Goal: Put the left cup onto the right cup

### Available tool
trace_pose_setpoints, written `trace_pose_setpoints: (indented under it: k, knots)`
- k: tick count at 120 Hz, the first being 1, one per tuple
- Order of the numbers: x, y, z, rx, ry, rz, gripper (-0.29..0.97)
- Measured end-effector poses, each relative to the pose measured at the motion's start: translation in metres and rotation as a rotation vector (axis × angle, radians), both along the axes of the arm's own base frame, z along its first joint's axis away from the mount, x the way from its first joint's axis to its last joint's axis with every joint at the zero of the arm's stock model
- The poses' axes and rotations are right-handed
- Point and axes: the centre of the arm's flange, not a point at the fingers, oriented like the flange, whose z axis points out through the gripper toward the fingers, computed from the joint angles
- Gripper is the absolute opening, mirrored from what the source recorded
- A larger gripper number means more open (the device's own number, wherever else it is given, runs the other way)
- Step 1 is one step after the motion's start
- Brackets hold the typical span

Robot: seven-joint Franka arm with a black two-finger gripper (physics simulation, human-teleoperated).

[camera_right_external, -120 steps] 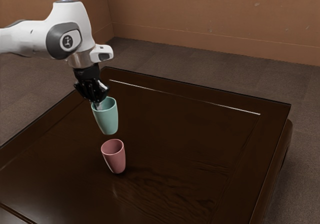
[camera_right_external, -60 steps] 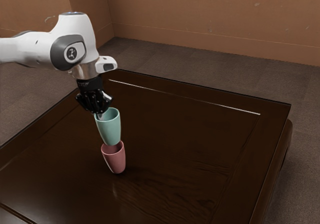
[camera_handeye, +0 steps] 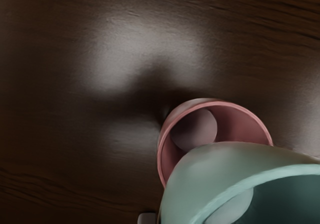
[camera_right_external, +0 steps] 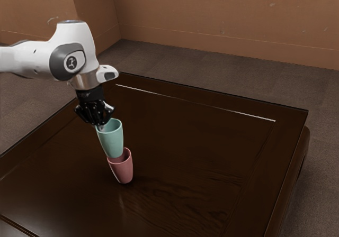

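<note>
Item one, the green cup (camera_right_external: pixel 111 138): left of centre in the exterior view, tilted, mouth leaning toward the upper left of the frame, its base over the left side of the mouth of the pink cup (camera_right_external: pixel 122 170). In the wrist view the green cup (camera_handeye: pixel 235 174) sits just under my hand and overlaps the near side of the pink cup's (camera_handeye: pixel 170 129) rim, leaving part of the pink interior and floor exposed, so I judge it held off-centre and not yet nested. Item two, the pink cup: on the table (camera_right_external: pixel 212 152), lower left of centre, itself leaning a little. Item three, the pincer (camera_right_external: pixel 103 122): closed narrowly on the green cup's rim at its upper left edge, apparently one finger inside and one outside, holding the cup and nothing else. Status, in my judgement: the carry and the lowering are not yet done. What is left is to bring the green cup over the pink cup's mouth, lower it in, let go of the rim, and lift clear without dragging the pair over. Item four, surroundings: the dark wooden table with a raised border, the white arm (camera_right_external: pixel 47 57) entering from the upper left, grey floor (camera_right_external: pixel 212 67) beyond, brown wall (camera_right_external: pixel 222 9) across the top. Nothing else stands near the cups. The only hazard I see is the tilt of the cups.
</note>
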Motion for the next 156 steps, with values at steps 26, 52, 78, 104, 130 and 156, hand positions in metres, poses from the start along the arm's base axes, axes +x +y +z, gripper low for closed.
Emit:
trace_pose_setpoints:
  k: [26,52,78,104,130,156]
  knots:
    - [0.002,-0.004,-0.003,0.001,-0.006,0.011,-0.1]
    - [0.006,-0.004,-0.006,0.004,-0.022,0.021,-0.1]
    - [0.009,-0.003,-0.013,0.008,-0.027,0.028,-0.1]
    - [0.013,-0.001,-0.018,0.01,-0.032,0.031,-0.1]
    - [0.014,0.002,-0.024,0.009,-0.027,0.038,-0.1]
    - [0.012,0.007,-0.027,0.003,-0.023,0.051,0.17]
